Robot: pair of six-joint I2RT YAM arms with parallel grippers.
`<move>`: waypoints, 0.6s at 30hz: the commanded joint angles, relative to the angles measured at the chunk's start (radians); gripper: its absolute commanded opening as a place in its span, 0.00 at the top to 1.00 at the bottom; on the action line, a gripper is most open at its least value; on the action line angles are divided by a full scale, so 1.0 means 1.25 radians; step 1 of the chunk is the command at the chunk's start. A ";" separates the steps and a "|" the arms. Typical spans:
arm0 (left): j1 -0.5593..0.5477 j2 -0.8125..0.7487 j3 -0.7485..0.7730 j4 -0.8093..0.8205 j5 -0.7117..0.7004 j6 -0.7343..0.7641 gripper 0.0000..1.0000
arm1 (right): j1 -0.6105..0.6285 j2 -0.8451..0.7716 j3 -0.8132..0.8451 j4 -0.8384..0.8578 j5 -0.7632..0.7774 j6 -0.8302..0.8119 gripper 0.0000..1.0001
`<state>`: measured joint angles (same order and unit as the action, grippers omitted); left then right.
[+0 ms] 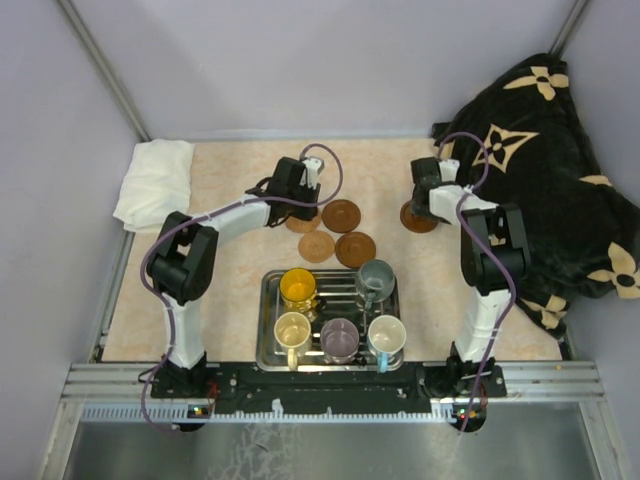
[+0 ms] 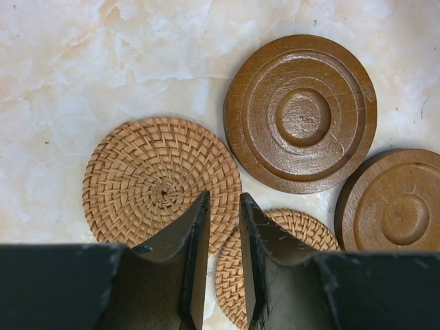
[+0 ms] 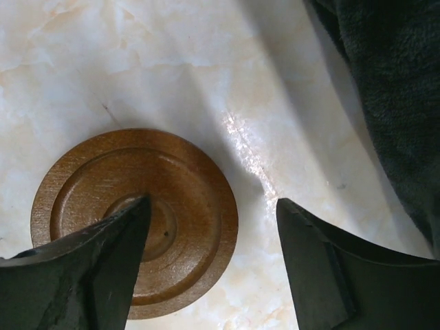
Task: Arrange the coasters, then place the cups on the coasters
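1. Hovering above the woven coaster (image 2: 151,179) at left-centre of its wrist view, my left gripper (image 2: 223,196) has narrow jaws, holding nothing
2. My right gripper (image 3: 212,203) gapes wide over a dark wooden coaster (image 3: 103,179), lower left
3. Five cups (image 1: 340,340) sit in the tray (image 1: 262,345), lower centre overhead

Woven coasters (image 2: 161,182), two: tan, spiral weave. Ringed coasters (image 2: 302,113), three: reddish-brown (concentric grooves). Table (image 2: 103,62): cream marble, faintly veined. Blanket (image 1: 530,150): black, tan flower motifs. Towel (image 1: 155,180): plain white.
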<state>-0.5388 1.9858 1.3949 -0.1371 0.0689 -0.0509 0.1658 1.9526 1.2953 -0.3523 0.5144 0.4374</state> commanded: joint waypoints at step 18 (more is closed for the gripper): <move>-0.006 -0.004 -0.015 0.021 -0.041 -0.056 0.66 | 0.208 -0.045 0.053 0.064 -0.232 -0.140 0.33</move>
<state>-0.5388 2.0087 1.4033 -0.1299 0.0395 -0.0944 0.4442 1.8755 1.3075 -0.3080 0.3313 0.2646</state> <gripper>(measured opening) 0.334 0.675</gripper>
